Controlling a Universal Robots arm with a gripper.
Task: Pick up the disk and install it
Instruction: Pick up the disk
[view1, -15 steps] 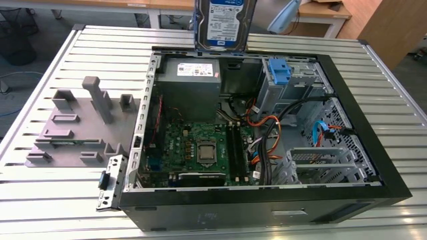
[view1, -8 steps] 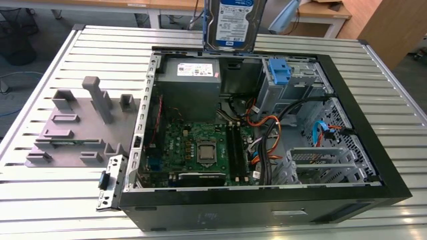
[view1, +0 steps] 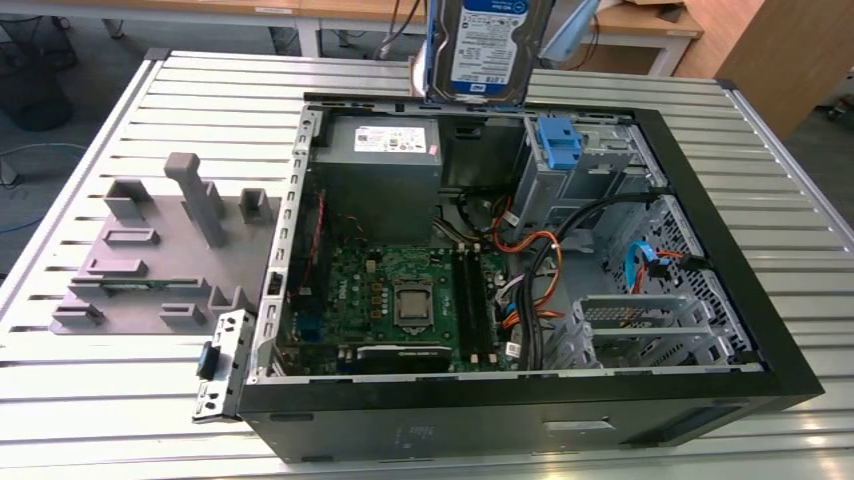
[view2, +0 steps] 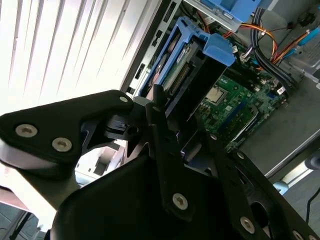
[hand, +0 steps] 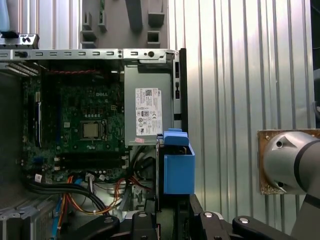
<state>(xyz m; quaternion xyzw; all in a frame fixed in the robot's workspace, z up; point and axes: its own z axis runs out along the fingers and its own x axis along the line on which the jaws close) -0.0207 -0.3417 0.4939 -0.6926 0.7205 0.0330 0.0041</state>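
Observation:
The disk, a silver drive with a white-and-blue label in a blue plastic carrier, hangs upright in the air above the far edge of the open computer case. It is over the middle of that edge, between the grey power supply box and the drive bay. In the second wrist view my gripper is shut on the disk, with its black fingers clamped on the carrier's end. The first wrist view looks along the disk's edge, and my gripper sits behind it, above the case interior.
Inside the case lie the green motherboard, orange and black cables, a blue bracket in the drive bay and a metal drive cage. A grey fixture block stands on the slatted table at the exterior view's left.

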